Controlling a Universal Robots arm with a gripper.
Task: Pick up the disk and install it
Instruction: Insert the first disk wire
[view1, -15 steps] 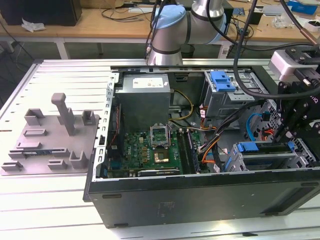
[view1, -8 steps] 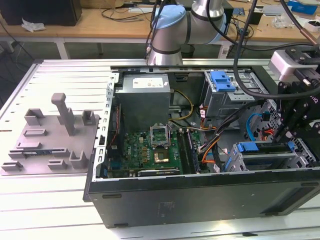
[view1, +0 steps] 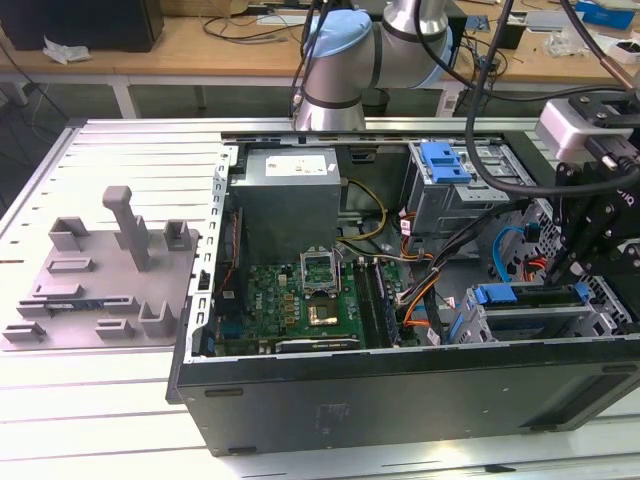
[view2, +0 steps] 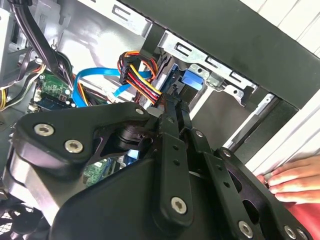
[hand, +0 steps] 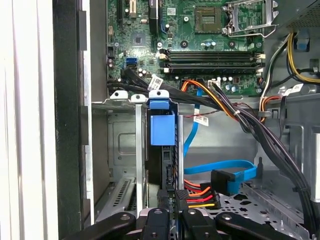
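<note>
Black linkage of the tool (hand: 173, 200) sat closest in both wrist views, its fingers pinching the near end of the disk (hand: 162, 127). The disk stood on edge in a slot of the silver drive cage (hand: 120, 150), with the blue tab of its caddy rail at the end away from the tool. The cage sat inside the open computer case (view1: 400, 400) on the desk (view1: 100, 420). Orange and red cables (hand: 200, 192) lay just beside the tool. A person's hand (view2: 295, 177) rested near the case's outer wall.
</note>
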